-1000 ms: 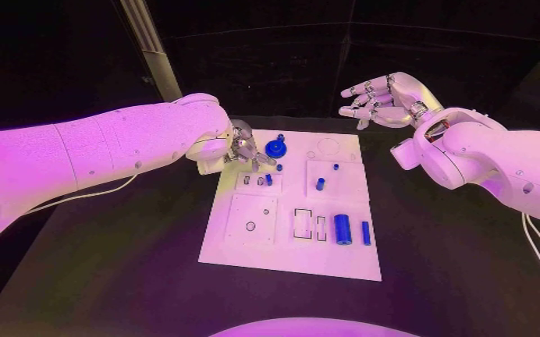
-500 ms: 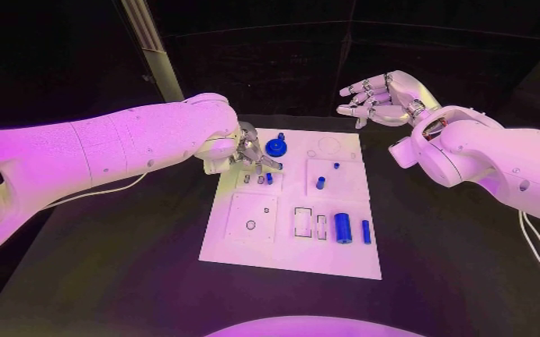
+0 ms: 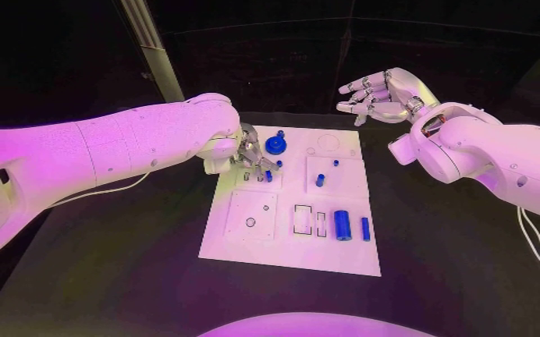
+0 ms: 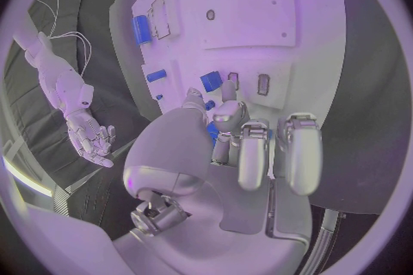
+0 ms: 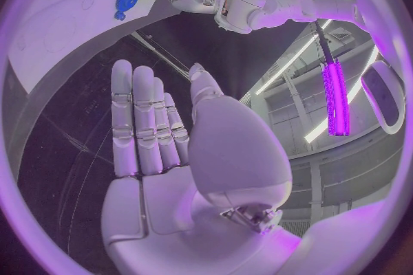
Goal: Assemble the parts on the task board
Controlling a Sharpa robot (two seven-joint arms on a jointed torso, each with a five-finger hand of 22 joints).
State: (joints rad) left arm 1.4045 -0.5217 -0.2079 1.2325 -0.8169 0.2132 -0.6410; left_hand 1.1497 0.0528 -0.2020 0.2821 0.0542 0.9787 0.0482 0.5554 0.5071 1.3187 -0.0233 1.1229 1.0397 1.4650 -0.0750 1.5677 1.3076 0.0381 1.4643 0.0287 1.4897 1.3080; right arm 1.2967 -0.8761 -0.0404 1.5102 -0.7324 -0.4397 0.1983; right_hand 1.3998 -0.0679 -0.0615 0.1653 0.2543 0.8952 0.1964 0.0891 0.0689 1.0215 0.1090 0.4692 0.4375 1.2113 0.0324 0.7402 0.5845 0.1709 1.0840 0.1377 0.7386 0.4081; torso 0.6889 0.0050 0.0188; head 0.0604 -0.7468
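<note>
Head view from my remote station: the white task board lies mid-tabletop, my left robot hand beside a small blue part on its far-left area while my right robot hand hovers spread and empty beyond it.

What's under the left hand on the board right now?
The left hand is over the task board's far left corner, its fingertips by a small blue part and two small slots. Whatever lies beneath its palm is covered.
</note>
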